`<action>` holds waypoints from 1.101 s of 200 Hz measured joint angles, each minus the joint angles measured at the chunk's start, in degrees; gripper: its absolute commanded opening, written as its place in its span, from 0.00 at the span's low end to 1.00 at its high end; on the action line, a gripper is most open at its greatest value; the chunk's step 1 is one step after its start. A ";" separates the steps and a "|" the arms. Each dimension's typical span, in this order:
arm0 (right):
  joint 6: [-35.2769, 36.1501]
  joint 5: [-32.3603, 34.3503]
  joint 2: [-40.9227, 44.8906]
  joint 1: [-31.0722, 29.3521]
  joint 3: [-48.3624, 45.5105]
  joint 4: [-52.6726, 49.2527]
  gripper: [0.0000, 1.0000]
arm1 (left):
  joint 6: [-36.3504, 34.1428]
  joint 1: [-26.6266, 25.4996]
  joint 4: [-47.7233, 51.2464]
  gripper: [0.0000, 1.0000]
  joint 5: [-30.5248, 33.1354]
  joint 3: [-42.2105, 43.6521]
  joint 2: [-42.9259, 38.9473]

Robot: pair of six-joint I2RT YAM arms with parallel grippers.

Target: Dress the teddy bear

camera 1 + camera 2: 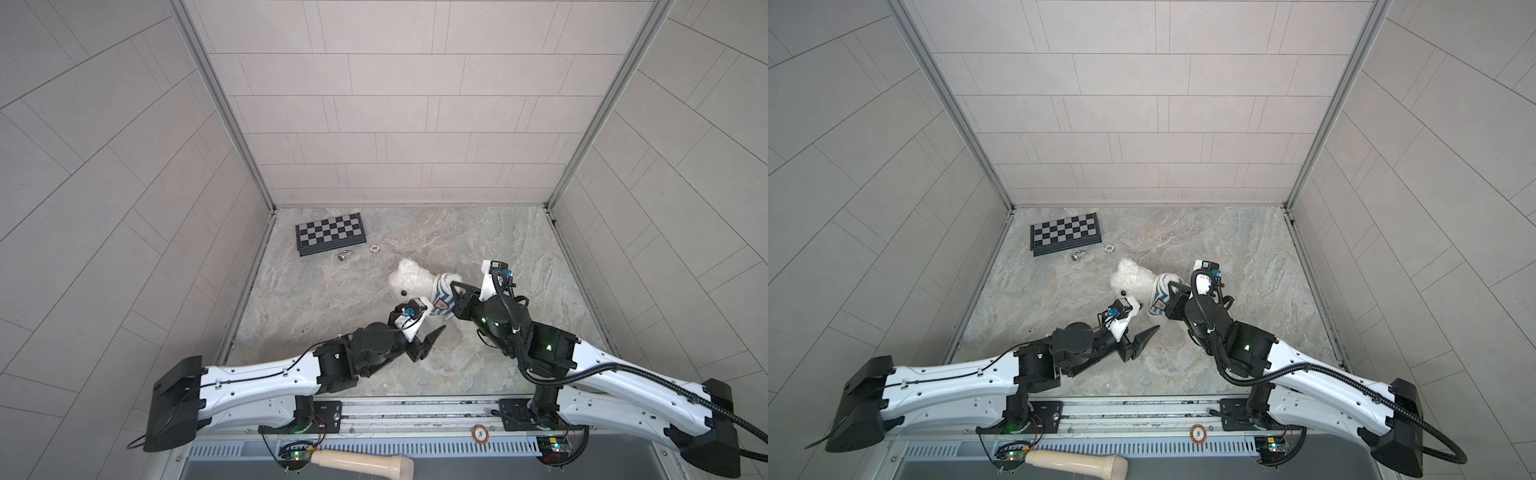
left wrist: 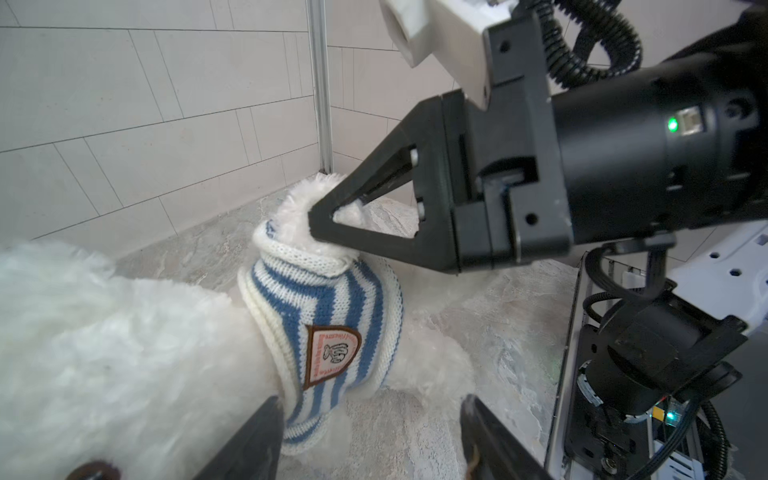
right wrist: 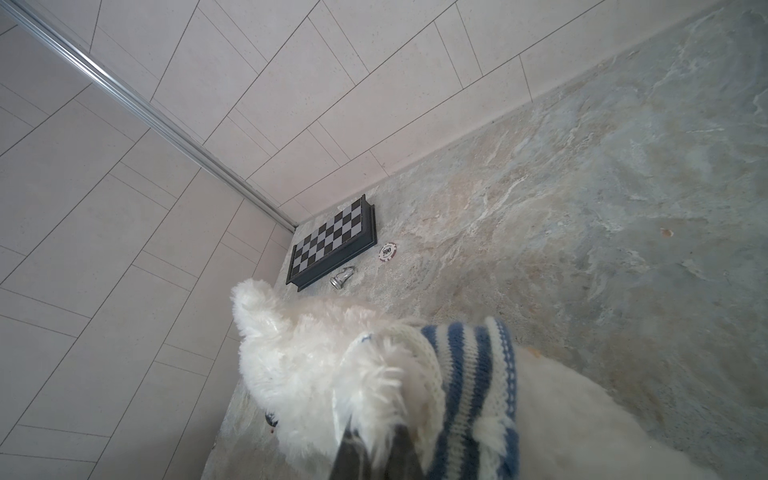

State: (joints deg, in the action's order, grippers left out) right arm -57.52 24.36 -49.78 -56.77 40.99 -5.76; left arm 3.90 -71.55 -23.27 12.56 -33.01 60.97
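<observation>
Tiled walls on three sides, marbled grey table (image 1: 478, 249) underneath. Teddy bear (image 1: 409, 279) lies approx mid-table between both arms, head toward the back-left. Striped shirt (image 1: 441, 298) sits around its upper body. It's a blue/white knit w/ a brown-edged badge (image 2: 331, 357) that shows in the left wrist cam.

Right gripper (image 2: 321, 217) is pinched tight on a tuft of the bear's white paw, which pokes out through a ribbed sleeve opening of the shirt. The right wrist cam shows its fingertips (image 3: 351, 455) buried in fur, w/ no gap I can make out.

Left gripper (image 2: 370, 446) stands wide, its two dark fingers apart and low, w/ the shirt's bottom hem and some table between them. One finger overlaps the bear's fur in that view, and I can't tell if it touches. I see no grip on that side.

Back-left corner has a folded chessboard (image 1: 330, 233). A poker chip (image 1: 375, 248) and a small silver piece (image 1: 344, 256) lie just beside its near edge, apart from the bear. A wooden handle (image 1: 365, 461) lies in front of the arm bases, off the table.
</observation>
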 measured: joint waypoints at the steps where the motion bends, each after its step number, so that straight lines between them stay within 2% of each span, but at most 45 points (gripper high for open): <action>1: -0.07 0.00 0.02 0.00 0.00 0.00 0.00 | -0.09 0.00 -0.17 0.70 -0.04 0.00 0.15; 36: -3.28 -0.59 0.02 0.11 -0.09 0.07 0.00 | -1.46 -0.33 -8.11 0.72 -1.68 -0.44 7.96; 66: -6.91 -1.46 0.02 0.11 -1.29 1.46 0.00 | -3.67 -0.98 -15.19 0.71 -0.24 -1.97 14.51; 78: -8.09 -2.03 0.02 0.11 -1.68 1.75 0.00 | -4.42 -1.18 -17.35 0.64 1.79 -2.58 16.57; 100: -9.05 -3.06 0.07 0.09 -1.86 2.08 0.00 | -6.16 -1.22 -20.55 0.45 5.75 -3.06 18.80; 141: -9.16 -4.04 0.96 0.04 -1.79 2.14 0.00 | -8.57 -1.22 -21.68 0.38 8.94 -3.08 18.49; 160: -9.20 -4.50 1.09 0.04 -1.79 2.84 0.00 | -9.86 -1.22 -21.66 0.38 10.47 -3.04 17.68; 189: -9.29 -5.05 1.07 0.04 -1.79 4.04 0.00 | -11.45 -1.22 -21.79 0.44 11.58 -2.38 16.72; 220: -9.42 -5.53 0.92 0.04 -1.55 4.28 0.00 | -12.20 -1.22 -22.40 0.42 11.76 -1.64 16.68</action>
State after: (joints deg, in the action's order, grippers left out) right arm -66.94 18.83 -48.86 -56.73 39.44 -1.48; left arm -8.29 -72.77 -45.67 24.32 -34.65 77.65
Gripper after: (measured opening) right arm 0.075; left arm 0.434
